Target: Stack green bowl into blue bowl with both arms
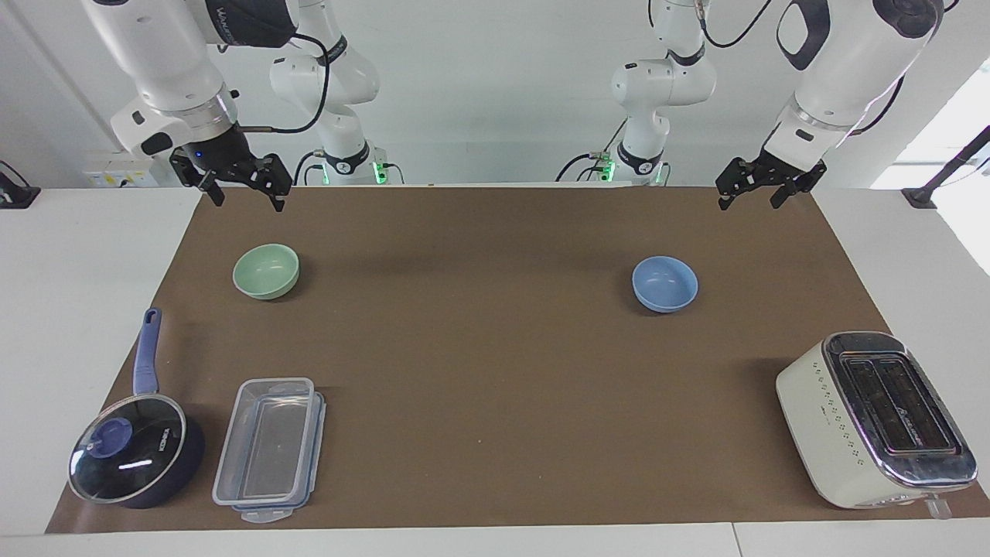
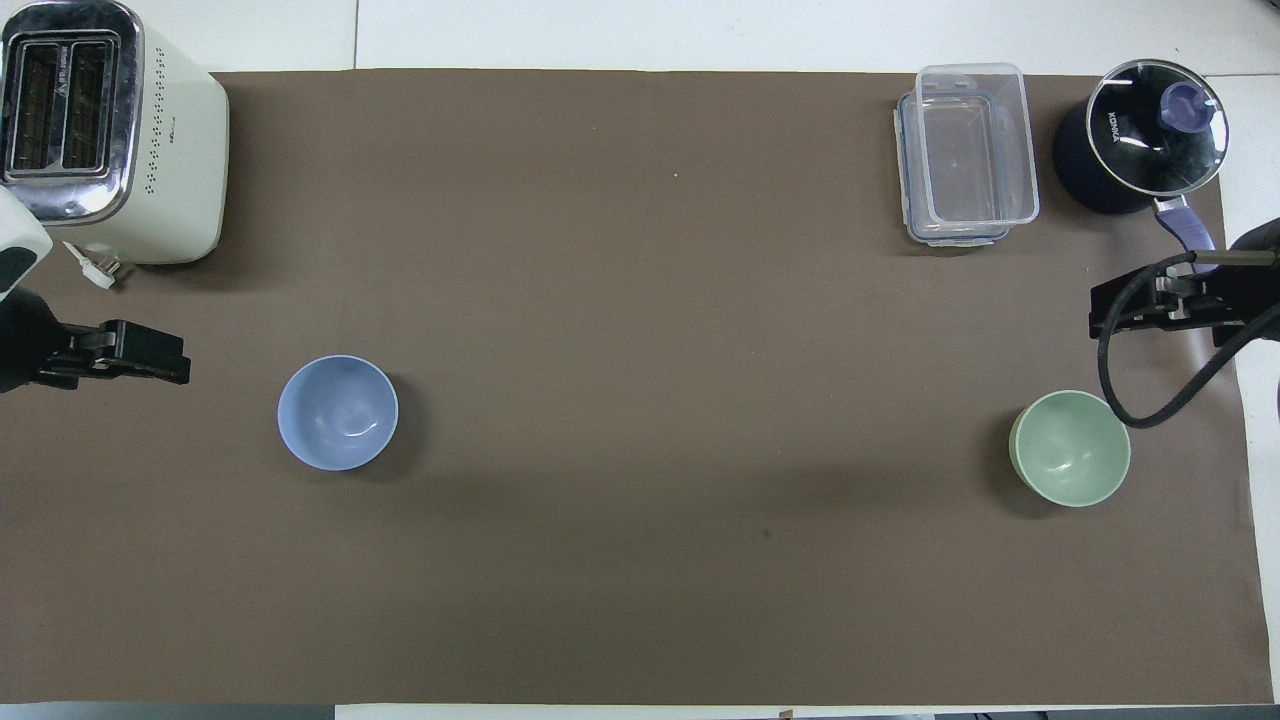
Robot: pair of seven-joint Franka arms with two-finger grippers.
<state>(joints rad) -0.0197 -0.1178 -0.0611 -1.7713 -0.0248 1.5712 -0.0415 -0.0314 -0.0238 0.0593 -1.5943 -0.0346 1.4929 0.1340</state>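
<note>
Green bowl: the small round pale mint-green bowl [image 1: 266,271] [image 2: 1070,448] sits upright and empty on the brown mat [image 1: 479,340] [image 2: 640,560], toward the right arm's end of the table.
Blue bowl: the small round light periwinkle-blue bowl [image 1: 664,284] [image 2: 338,412] sits upright and empty on the same mat, toward the left arm's end, well apart from the green bowl.
Right gripper: the black two-finger right gripper [image 1: 246,195] [image 2: 1140,305] hangs in the air over the mat's right side, fingers spread, holding nothing; the green bowl lies on the mat below it, untouched.
Left gripper: the black two-finger left gripper [image 1: 749,199] [image 2: 150,357] hangs over the mat's left side, fingers spread and empty; the blue bowl lies apart from it, toward the table's middle.
Other things: a dark blue saucepan with a glass lid [image 1: 135,449] [image 2: 1140,135] and a clear plastic lidded container [image 1: 267,449] [image 2: 965,155] lie farther from the robots than the green bowl; a cream two-slot toaster [image 1: 874,418] [image 2: 100,130] lies farther than the blue bowl.
</note>
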